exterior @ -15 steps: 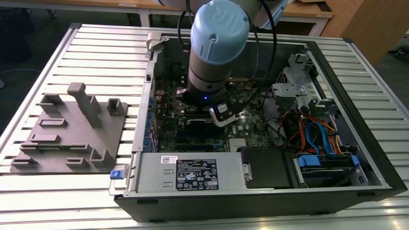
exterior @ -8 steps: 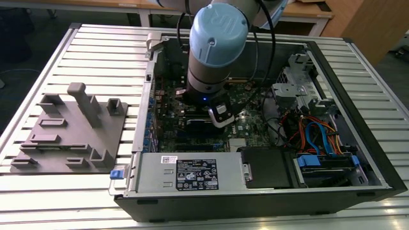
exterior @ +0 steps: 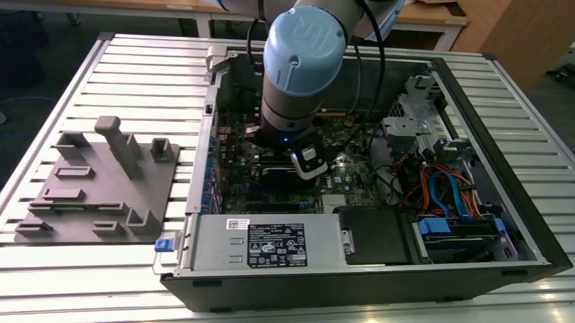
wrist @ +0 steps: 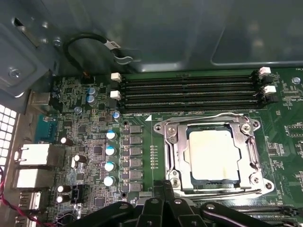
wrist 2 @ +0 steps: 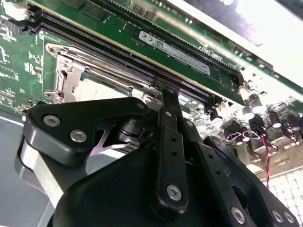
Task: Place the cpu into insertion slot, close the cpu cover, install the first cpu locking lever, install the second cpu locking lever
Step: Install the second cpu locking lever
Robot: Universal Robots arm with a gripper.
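The small square silvery-grey cpu [wrist: 211, 155] lies seated in the dark, metal-rimmed insertion slot [wrist: 171, 158] on the green motherboard [wrist: 94, 142], inside the open black computer case [exterior: 503, 222] on the slatted worktop [exterior: 108, 269]. The thin silvery cpu cover [wrist: 251, 153] frames it, lying flat. The black gripper [wrist: 163, 208] hangs just beside the socket; its fingers are shut together on nothing.
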